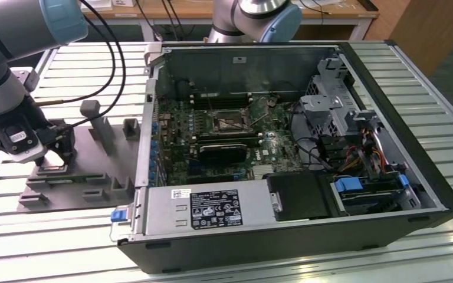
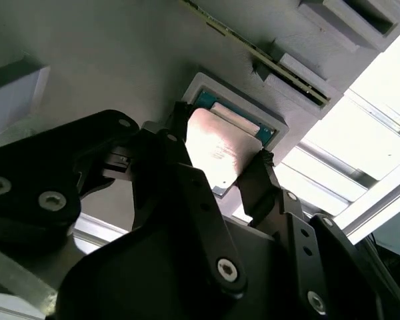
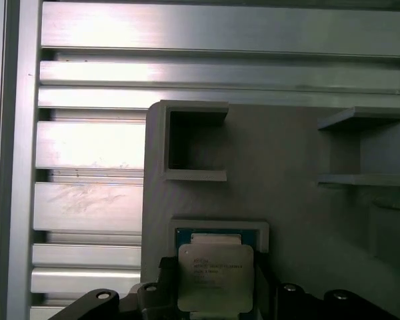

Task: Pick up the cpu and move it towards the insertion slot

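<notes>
Fingers (image 2: 255,181) clamped tight on the cpu (image 2: 217,150), one black pad on each of two opposite edges, and the silver lid is catching the light in the second wrist view. The gripper (image 3: 215,288) has the chip square between its tips in the first wrist view too, metal face up. Right around it sits the white-framed pocket (image 3: 220,229) of the grey fixture plate (image 3: 287,200), teal edge and a pale face showing inside. The cpu still sits in that pocket. Beside the pocket on the same plate there's an open square block (image 3: 193,143), and past the plate's edge the ribbed aluminium table (image 3: 87,193).

Out to the exterior view now: the gripper (image 1: 49,158) is down low over the fixture plate (image 1: 120,154), at that view's left, on the slatted table (image 1: 61,230). Well apart, toward that view's right, lies the open computer case (image 1: 289,247) with its side off. Inside on the green board is the insertion slot (image 1: 226,121), shiny frame and dark centre, with nothing seated in it. Just near it a black card (image 1: 222,154), and along the case's near edge a silver power supply (image 1: 203,209).
</notes>
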`<action>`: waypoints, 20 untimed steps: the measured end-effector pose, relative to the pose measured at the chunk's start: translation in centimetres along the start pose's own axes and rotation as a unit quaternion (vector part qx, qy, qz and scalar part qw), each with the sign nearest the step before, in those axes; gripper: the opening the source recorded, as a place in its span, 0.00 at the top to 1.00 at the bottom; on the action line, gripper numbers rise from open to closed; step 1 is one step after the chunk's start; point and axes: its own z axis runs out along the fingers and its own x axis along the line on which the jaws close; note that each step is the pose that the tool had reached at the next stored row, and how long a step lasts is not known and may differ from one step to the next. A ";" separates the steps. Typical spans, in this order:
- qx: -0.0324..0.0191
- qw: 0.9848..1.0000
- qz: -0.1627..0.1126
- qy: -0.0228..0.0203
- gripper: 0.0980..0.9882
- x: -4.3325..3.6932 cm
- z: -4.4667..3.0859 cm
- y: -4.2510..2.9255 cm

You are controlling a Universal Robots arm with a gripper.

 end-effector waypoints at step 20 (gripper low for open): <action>0.000 1.000 0.000 0.000 0.42 0.00 -0.18 0.01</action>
